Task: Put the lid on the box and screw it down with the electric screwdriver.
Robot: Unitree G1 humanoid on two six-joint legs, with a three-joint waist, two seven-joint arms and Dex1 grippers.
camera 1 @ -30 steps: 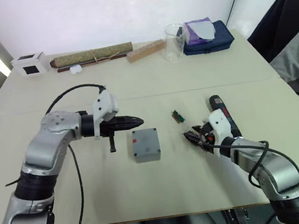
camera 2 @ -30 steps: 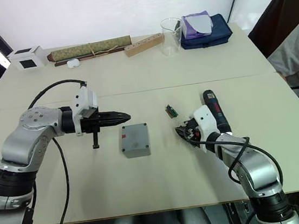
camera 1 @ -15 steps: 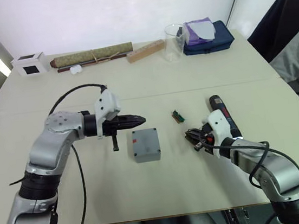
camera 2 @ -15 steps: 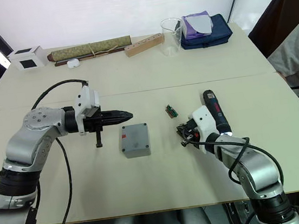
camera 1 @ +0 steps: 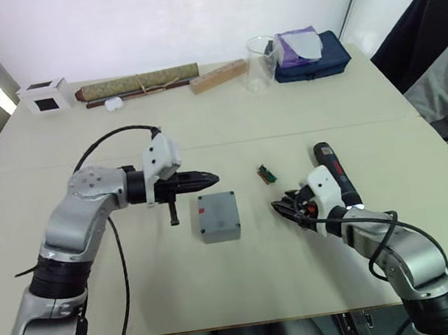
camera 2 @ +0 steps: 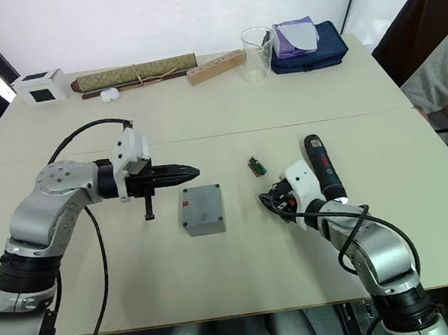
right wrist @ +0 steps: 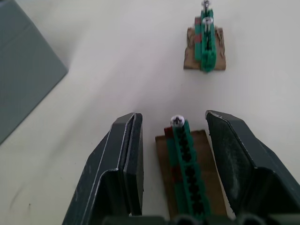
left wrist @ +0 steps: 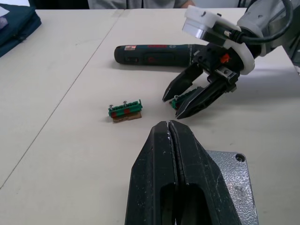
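- Left eye view: grey square box (camera 1: pixel 218 215) lies mid-table, lid on, red mark on its left side; black electric screwdriver (camera 1: pixel 336 172) lies right.
- Left gripper (camera 1: pixel 209 177) is closed, empty, hovering just far-left of the box.
- Right and left wrist views show right gripper (right wrist: pixel 174 136) partly open, straddling 1 green screw holder (right wrist: pixel 186 161).

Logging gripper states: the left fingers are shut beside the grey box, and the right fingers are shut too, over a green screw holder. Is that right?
Not quite. The right gripper fingers are open, straddling the green screw holder, as the right wrist view shows. The left gripper fingers are indeed shut beside the grey box.
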